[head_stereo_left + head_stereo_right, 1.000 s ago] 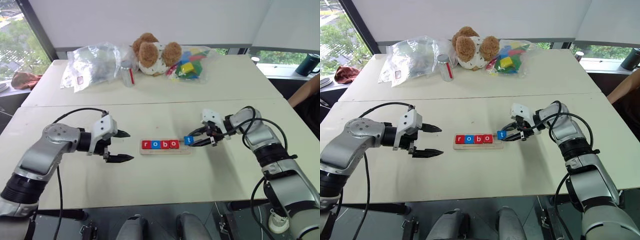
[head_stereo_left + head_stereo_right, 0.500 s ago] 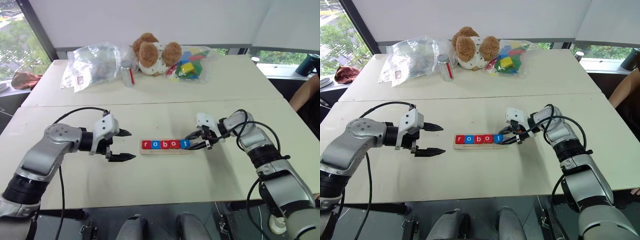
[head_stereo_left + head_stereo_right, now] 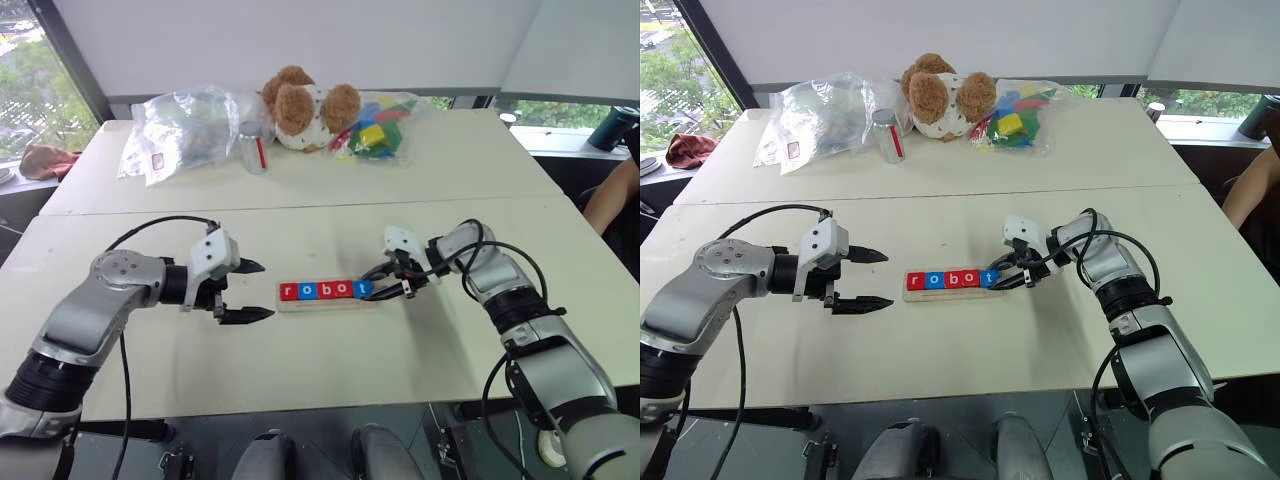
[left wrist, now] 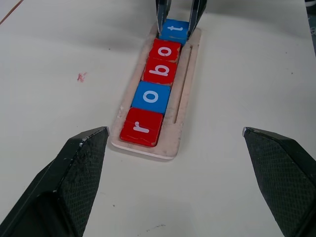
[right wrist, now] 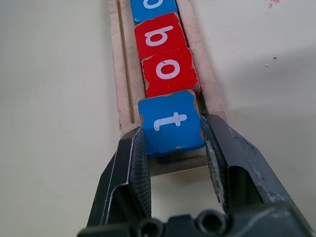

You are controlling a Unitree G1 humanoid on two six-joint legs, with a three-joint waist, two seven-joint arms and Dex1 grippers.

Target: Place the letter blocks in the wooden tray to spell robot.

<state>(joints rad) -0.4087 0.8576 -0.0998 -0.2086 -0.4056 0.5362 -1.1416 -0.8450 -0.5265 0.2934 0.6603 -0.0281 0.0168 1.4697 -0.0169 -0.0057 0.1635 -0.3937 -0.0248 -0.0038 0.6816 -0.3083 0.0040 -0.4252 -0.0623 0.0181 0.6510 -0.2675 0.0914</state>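
writing: white lowercase letters on the letter blocks point(image 4: 159, 79) read r, o, b, o, t along the row; no brand readable elsewhere
wooden tray: wooden tray point(image 4: 183, 81) sits mid-frame in the eye views on the near table point(image 3: 330, 360), long axis left-right, light wood, raised rim, a groove along one long side
blocks: five flat square tiles in a line in the tray, touching end to end; red r, blue o, red b, red o, blue t; edges a bit chipped
t block: blue t block point(image 5: 171, 122) at the tray's right end in the eye views, sits slightly tilted over the end rim, not clearly flat
right claw: right claw point(image 5: 173, 143) clamped on the t block, one finger on each side of it, low at the tray's right end
left claw: left claw point(image 3: 246, 291) spread wide apart, holding nothing, just left of the tray and apart from it, pointing toward the r end
in the way: nothing between left claw and tray; right claw's fingers cover the tray's end
background: far table at upper centre carries a brown-and-white teddy bear point(image 3: 302, 105), a clear crumpled plastic bag point(image 3: 180, 125) upper left, a small can point(image 3: 254, 147) with red stripe, a bag of multicoloured toy blocks point(image 3: 378, 128)
edges: reddish cloth point(image 3: 48, 159) at far left; dark bottle point(image 3: 612, 127) upper right; a person's arm point(image 3: 610, 195) at right edge
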